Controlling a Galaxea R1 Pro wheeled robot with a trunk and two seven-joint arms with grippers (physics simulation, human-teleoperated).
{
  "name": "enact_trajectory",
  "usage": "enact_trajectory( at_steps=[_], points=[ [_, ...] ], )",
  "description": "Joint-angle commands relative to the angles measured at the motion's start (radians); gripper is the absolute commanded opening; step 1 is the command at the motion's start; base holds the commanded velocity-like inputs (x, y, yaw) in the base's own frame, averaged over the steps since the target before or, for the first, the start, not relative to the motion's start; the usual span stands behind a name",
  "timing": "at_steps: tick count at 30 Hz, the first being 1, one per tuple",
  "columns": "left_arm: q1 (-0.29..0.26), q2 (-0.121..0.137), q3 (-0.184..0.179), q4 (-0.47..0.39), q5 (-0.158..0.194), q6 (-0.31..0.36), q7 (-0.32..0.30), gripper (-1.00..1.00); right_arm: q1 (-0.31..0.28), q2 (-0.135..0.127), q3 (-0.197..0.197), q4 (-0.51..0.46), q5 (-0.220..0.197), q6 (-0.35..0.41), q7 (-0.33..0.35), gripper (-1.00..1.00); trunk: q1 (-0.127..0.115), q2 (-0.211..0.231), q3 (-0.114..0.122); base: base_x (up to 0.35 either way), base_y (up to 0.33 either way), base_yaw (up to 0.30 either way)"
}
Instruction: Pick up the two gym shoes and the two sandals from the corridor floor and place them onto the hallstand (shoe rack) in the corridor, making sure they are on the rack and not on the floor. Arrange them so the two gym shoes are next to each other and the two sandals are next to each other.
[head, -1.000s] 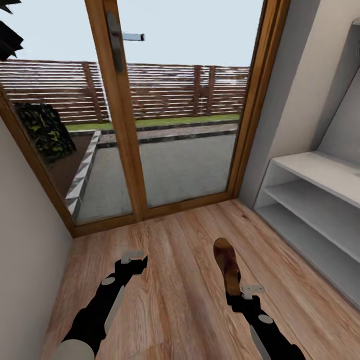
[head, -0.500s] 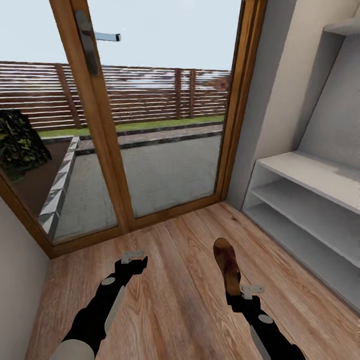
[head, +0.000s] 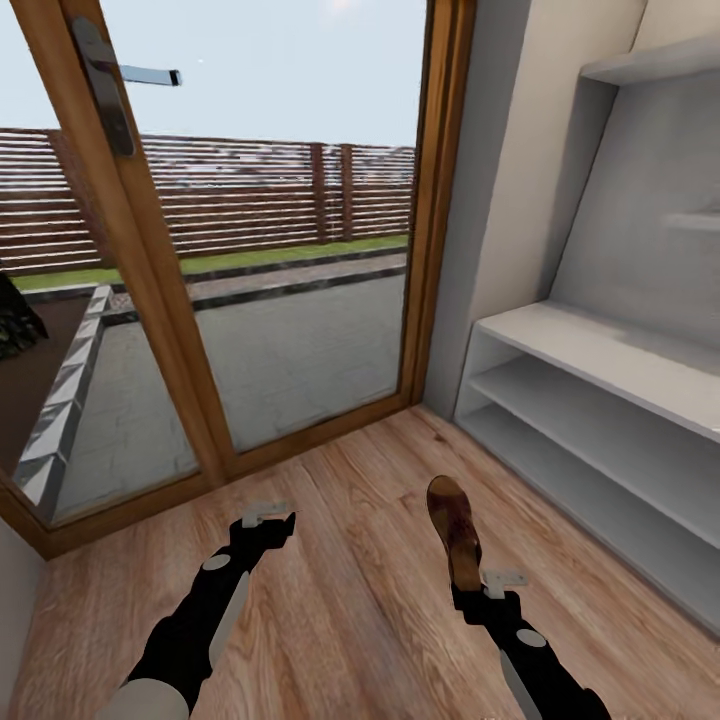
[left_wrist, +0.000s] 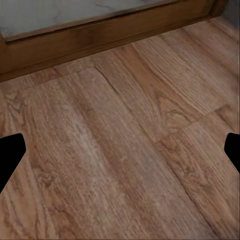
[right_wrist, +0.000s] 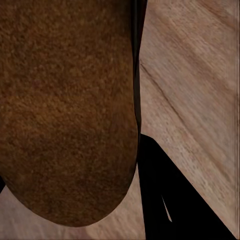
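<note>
The right gripper (head: 470, 578) has its jaws clamped on 1 sandal (head: 453, 530), held above the floor (head: 350, 600). The left gripper (head: 268, 522) has its jaws apart, empty. The rack (head: 600, 370) shelves in sight carry no shoes; placing looks ahead.

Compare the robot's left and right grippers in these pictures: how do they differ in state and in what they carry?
The right gripper holds a brown sandal pointing forward above the wooden floor; the left gripper holds nothing. The left jaws stand wide open; the right jaws are closed on the sandal. Both are black, and both are extended forward at similar height.
</note>
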Motion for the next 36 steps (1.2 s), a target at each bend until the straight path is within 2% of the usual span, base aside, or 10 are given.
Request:
enact_trajectory(
  at_steps=[1, 16, 36],
  points=[
    [0.0, 0.0, 0.001, -0.002, 0.003, 0.006, 0.0, 1.0, 0.0, 0.0, 0.0, -0.001, -0.004, 0.003, -0.001, -1.0, 0.0, 0.0, 0.0, 0.014, 0.0, -0.222],
    [0.0, 0.0, 0.001, -0.002, 0.003, 0.006, 0.0, 1.0, -0.001, 0.0, 0.0, -0.001, -0.004, 0.003, -0.001, -1.0, 0.0, 0.0, 0.013, 0.014, 0.006, -0.225],
    [0.0, 0.0, 0.0, -0.002, 0.003, 0.006, 0.0, 1.0, 0.0, 0.0, 0.0, -0.001, -0.004, 0.003, -0.001, -1.0, 0.0, 0.0, 0.013, 0.259, 0.151, -0.296]
  ],
)
